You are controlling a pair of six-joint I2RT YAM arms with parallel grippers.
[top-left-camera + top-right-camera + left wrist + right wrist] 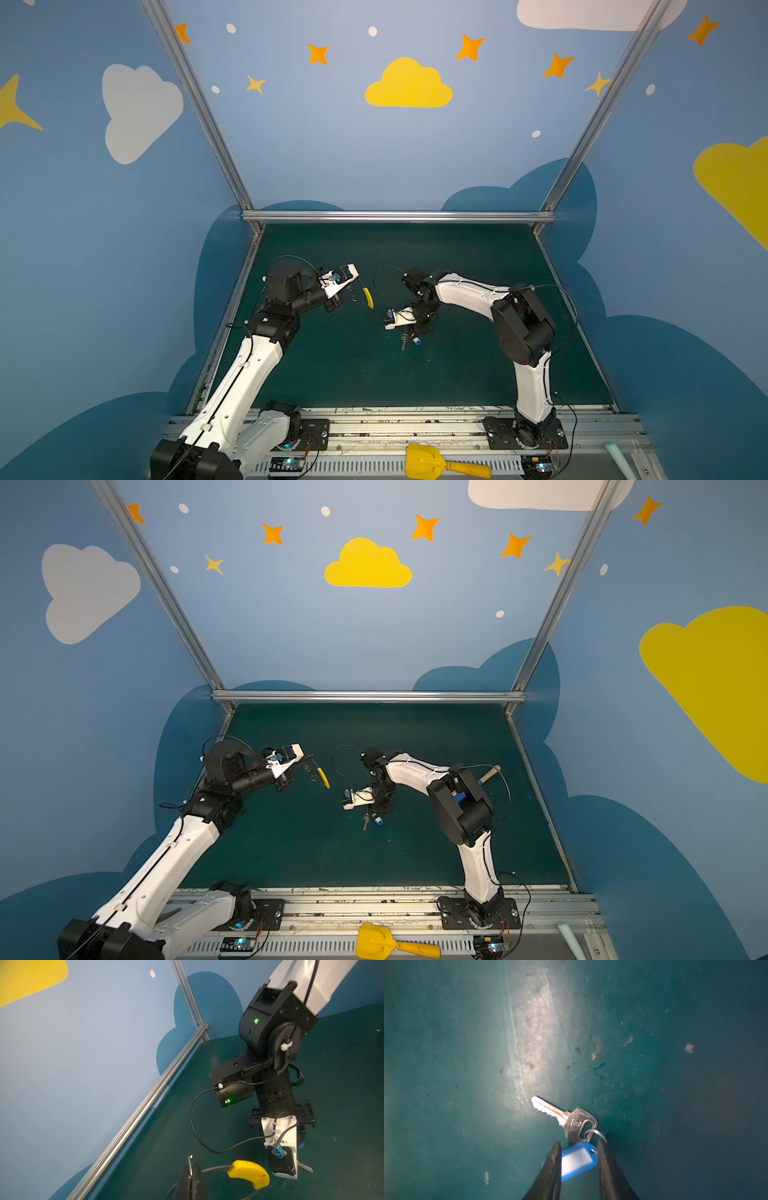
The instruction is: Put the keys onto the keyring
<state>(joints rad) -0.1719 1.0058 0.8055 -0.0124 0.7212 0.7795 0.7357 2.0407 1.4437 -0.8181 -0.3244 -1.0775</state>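
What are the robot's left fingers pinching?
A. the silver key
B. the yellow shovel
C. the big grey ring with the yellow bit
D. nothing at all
C: in the left wrist view the left fingers are shut on the thin grey hoop of the keyring, beside its yellow sleeve, while the keys lie on the green mat by the right fingers.

Of the keys [575, 1124], the blade and head are shiny silver metal and the tag [577, 1162] is smooth blue plastic holding a pale matt insert. On the keyring [217, 1167], thin grey metal runs under a glossy yellow plastic sleeve [248, 1174]. Beneath, the table [467, 1043] is matt dark green, scuffed and worn pale in patches.
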